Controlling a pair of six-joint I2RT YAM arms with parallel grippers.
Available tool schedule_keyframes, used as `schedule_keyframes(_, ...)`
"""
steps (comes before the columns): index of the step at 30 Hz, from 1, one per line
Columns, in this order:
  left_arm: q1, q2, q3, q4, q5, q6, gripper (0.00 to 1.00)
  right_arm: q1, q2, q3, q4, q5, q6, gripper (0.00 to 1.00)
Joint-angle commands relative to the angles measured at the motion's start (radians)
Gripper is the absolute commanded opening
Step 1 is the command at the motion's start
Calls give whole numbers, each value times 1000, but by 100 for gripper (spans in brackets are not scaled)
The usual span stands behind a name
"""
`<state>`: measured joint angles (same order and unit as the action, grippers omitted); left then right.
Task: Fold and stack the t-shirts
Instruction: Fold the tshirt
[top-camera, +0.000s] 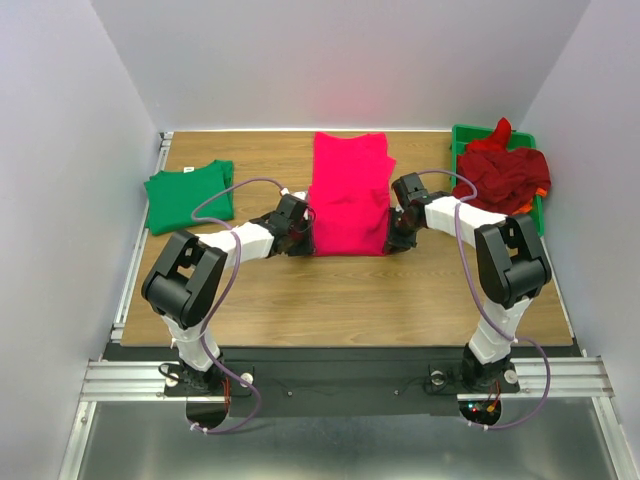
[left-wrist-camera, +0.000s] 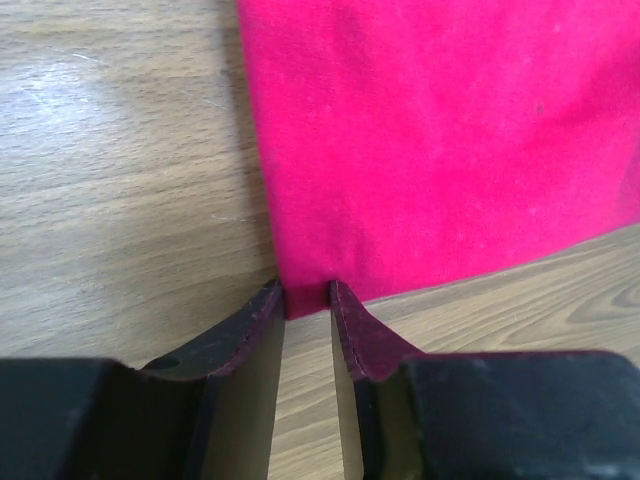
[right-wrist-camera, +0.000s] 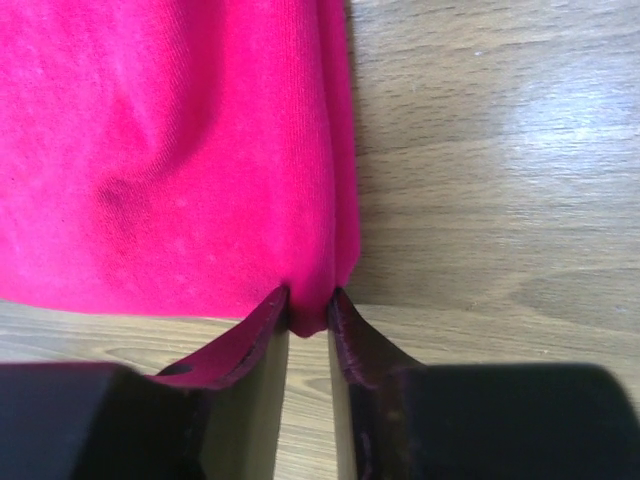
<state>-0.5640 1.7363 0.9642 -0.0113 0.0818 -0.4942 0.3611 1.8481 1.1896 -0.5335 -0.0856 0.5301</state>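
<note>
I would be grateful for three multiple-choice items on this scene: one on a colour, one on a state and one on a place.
1. The tray holding the dark red t-shirts is: A blue; B green; C white.
2. The left gripper is: A wide open; B closing on the pink t-shirt; C out of view.
3. The green t-shirt lies: A in the tray; B under the pink t-shirt; C on the table's left side.

1 B, its rim shows green.
2 B, its wrist view shows the shirt's near corner between the fingers.
3 C, it lies folded there, apart from the rest.
</note>
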Motion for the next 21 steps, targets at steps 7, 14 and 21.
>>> schedule_keyframes(7,-5,-35,-19,-36,-14,8,27,7,48,-22,13,7,-13,19)
schedule_keyframes(14,-8,6,-5,-6,33,28,2,7,33,-33,10,-2,-22,11)
schedule_keyframes(21,-11,-75,-44,-27,67,57,0,7,-68,-76,-31,-31,-27,0)
